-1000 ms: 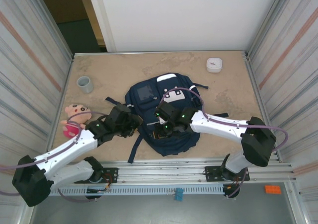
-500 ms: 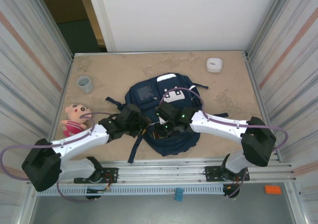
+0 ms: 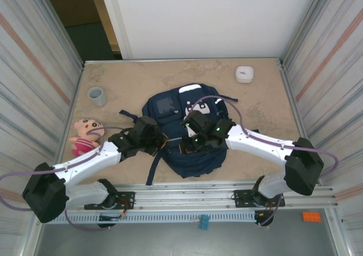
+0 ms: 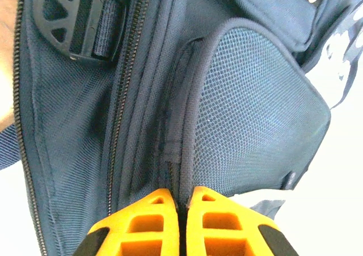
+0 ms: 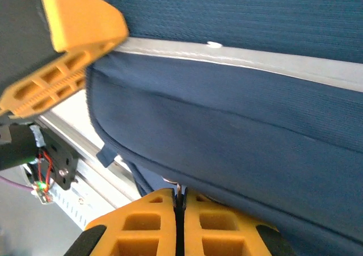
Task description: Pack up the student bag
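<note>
The student bag (image 3: 184, 117), a navy backpack with white-grey patches at its far end, lies flat mid-table. My left gripper (image 3: 163, 143) is at its near-left side. In the left wrist view the orange fingers (image 4: 148, 222) are shut on the bound edge of the mesh side pocket (image 4: 249, 114), beside a zipper track (image 4: 118, 125). My right gripper (image 3: 189, 146) is at the bag's near end, shut on a small metal zipper pull (image 5: 179, 191) under the front pocket with its pale stripe (image 5: 255, 60). The left gripper's orange finger (image 5: 74, 34) shows close by.
A pink plush doll (image 3: 85, 134) lies at the left edge and a grey cup (image 3: 97, 96) stands behind it. A small white box (image 3: 244, 74) sits at the far right. Dark straps (image 3: 153, 168) trail toward the front rail (image 3: 227, 196). Metal walls close both sides.
My left gripper reached right to the bag's side and closed on the pocket edge. The right arm shifted slightly to the right, still shut on the zipper pull.
</note>
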